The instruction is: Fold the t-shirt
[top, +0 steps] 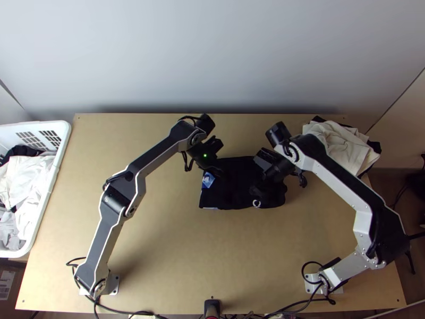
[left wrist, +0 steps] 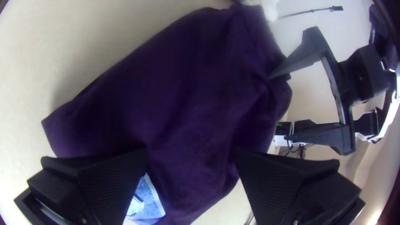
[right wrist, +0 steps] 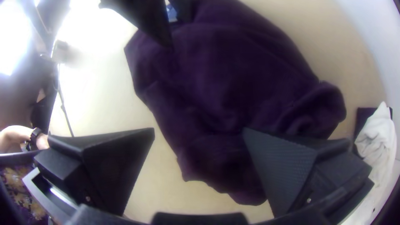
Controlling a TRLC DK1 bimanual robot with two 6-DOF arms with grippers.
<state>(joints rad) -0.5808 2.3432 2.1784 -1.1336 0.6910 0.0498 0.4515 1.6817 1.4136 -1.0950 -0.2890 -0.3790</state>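
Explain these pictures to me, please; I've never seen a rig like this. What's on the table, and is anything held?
This is a two-armed robot: a left arm and a right arm on a light wooden table. One picture looks steeply down from above the table's near edge; the others come from cameras on the wrists, each with its own arm's jaws at the bottom. A dark T-shirt lies roughly folded under the arms, somewhat rumpled. A white basket of clothes stands at the table's left edge, and a pale and dark cloth pile lies at the far right corner. Both arms' jaws are open, so nothing looks held.
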